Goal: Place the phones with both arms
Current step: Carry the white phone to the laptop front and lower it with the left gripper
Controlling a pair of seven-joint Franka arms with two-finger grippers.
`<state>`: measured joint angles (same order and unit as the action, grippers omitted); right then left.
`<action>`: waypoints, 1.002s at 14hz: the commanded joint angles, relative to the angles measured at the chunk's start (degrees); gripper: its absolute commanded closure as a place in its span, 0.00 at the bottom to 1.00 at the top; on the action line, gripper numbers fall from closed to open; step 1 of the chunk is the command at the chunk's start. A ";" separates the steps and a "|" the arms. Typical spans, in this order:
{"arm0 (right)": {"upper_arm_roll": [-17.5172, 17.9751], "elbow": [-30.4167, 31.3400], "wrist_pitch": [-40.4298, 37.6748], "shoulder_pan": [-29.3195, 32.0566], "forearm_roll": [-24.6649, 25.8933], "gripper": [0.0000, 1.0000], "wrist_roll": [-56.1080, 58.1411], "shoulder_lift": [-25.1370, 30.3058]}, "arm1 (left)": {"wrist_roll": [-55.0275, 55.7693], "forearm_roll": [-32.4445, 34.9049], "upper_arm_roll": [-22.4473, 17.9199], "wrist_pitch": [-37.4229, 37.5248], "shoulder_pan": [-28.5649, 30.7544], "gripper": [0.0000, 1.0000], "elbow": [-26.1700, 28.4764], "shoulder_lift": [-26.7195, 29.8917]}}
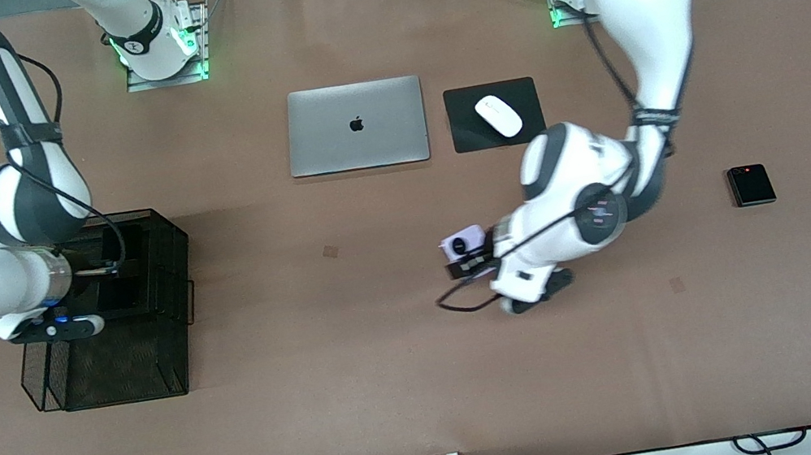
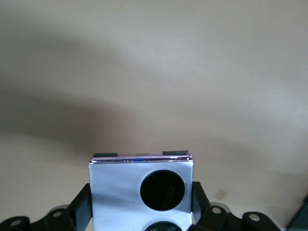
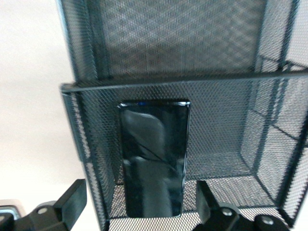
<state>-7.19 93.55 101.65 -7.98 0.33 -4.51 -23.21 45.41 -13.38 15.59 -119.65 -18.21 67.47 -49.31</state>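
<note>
My left gripper pinches the lilac phone by its two side edges, held clear above bare brown table about midway along it, with wide open room all round. It is squarish and glossy; one black circle shows whole and a second only in part. My right gripper hangs spread wide over the mesh basket at the right arm's end of the table, its fingers apart and touching nothing. Below it the long phone, a shiny black slab, leans against a mesh wall inside one compartment; I think it stands on its short edge. The black phone lies flat toward the left arm's end, well apart from everything. That makes three phones, one basket of black wire mesh. A silver laptop lies closed beside a white mouse on a black pad.
</note>
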 commanded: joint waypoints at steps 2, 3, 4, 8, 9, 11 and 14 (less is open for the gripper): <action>0.59 -7.93 -2.95 -0.11 0.20 0.00 1.17 0.80 | 9.92 -1.04 -0.99 -6.02 -6.64 0.68 -4.55 -2.99; 0.68 -9.51 -2.95 -0.11 0.19 0.00 1.26 0.80 | 12.57 -0.52 -1.87 -7.86 -8.93 0.68 -5.24 -3.68; 0.77 -10.83 -2.95 -0.19 0.11 0.00 1.70 0.71 | 11.64 -0.42 -2.83 -8.32 -11.12 0.68 -6.47 -4.65; 0.77 -12.69 -1.55 -0.99 -0.33 0.00 2.58 0.71 | 14.59 -0.95 -7.24 -11.74 -18.26 0.68 -10.61 -7.46; 0.68 -12.69 -0.76 -1.25 -0.16 0.00 2.58 0.71 | 15.05 -1.04 -7.15 -15.40 -18.53 0.68 -10.70 -8.16; 0.68 -12.69 0.04 -1.95 0.11 0.00 2.58 0.80 | 10.44 -0.42 -7.76 -19.39 -20.10 0.68 -10.78 -10.10; 0.68 -12.25 -0.31 -1.95 -0.24 0.00 1.70 0.80 | -0.58 -0.42 -8.55 -19.13 -22.21 0.69 -10.52 -10.89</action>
<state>-6.67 81.77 101.50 -10.00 0.29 -2.81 -22.19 49.05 -13.36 8.50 -138.84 -38.37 59.70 -58.60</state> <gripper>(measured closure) 0.000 0.163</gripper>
